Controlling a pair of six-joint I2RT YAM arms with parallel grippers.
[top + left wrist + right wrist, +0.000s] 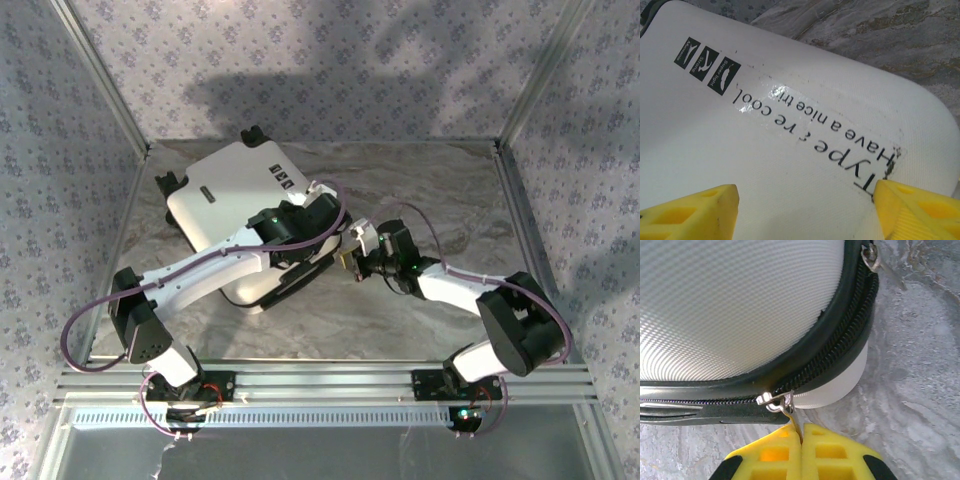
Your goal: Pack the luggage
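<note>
Luggage (235,200) lies flat on the table (420,300), left of centre, lid down and white shell (790,165) facing up. Black labels (707,65) and printed lettering mark the shell top. The zipper band (840,340) runs round the rim between the two shell halves.

Right gripper (802,440): fingers pressed fully together on the metal pull tab (775,402) at the near-right corner of the band. The pinch is thin; only the tab's end sits between the pads.

Left gripper (805,215): fingers (690,212) spread wide and holding nothing, poised just above the shell top. Contact with the shell cannot be told.

Handling, as judged:
- Shell is stiff, smooth and probably slippery; a two-finger grip on it offers no purchase.
- Case is small and likely light, so it may slide or pivot on the table when the tab is drawn.
- Take hold at the pull tab. Brace the shell from above with the left gripper.
- Draw along the band's curve; a skewed pull may slip the tab from the pads.
</note>
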